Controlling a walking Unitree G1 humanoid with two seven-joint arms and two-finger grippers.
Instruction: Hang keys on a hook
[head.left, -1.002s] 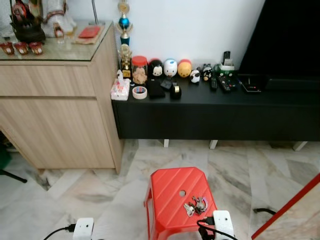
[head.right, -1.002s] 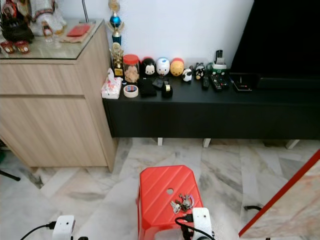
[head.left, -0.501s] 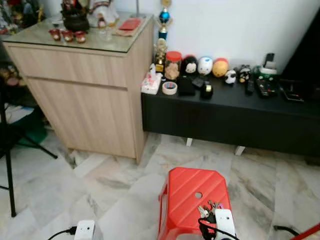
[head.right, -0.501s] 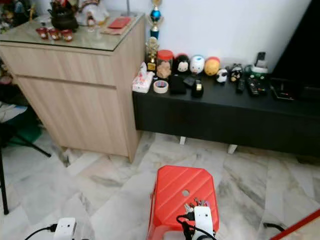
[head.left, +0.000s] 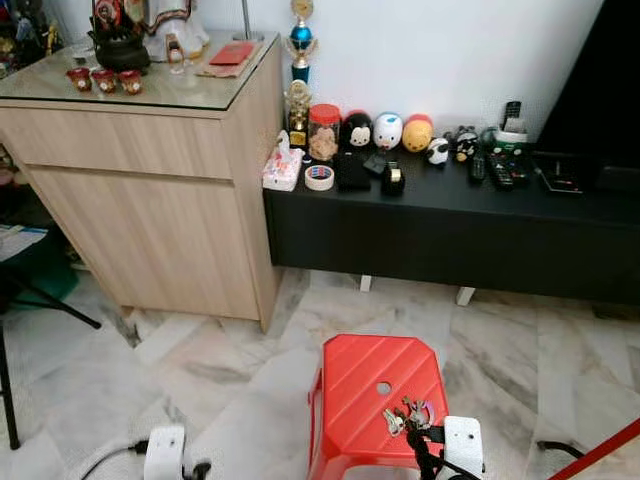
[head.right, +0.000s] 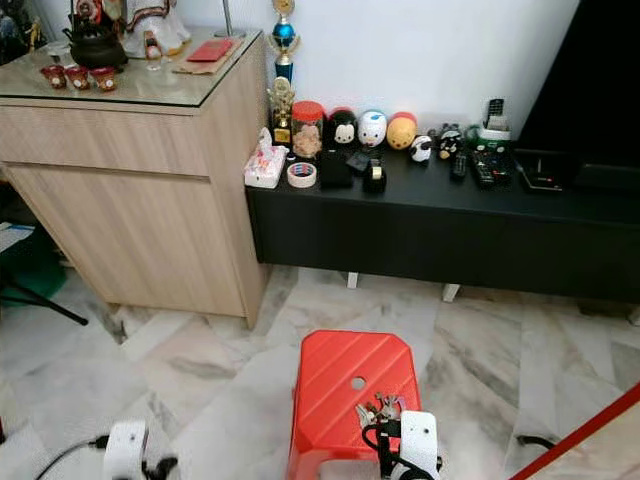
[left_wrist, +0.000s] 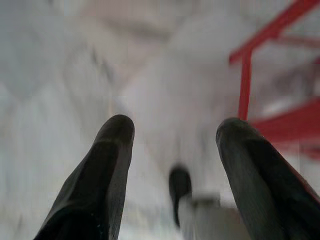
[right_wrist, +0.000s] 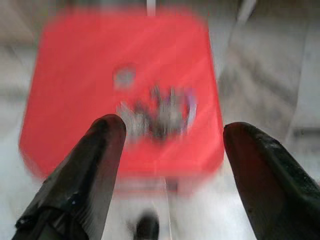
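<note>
While keys (head.left: 404, 414) lie on a red stool (head.left: 361, 378) over marble floor (head.left: 220, 370), both grippers' fingers (right_wrist: 95, 165) gape wide.

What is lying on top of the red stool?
A bunch of keys lies on the red stool, near its front edge, beside a small round hole in the seat. The right gripper hangs open above them. The floor beneath the stool is bare.
</note>
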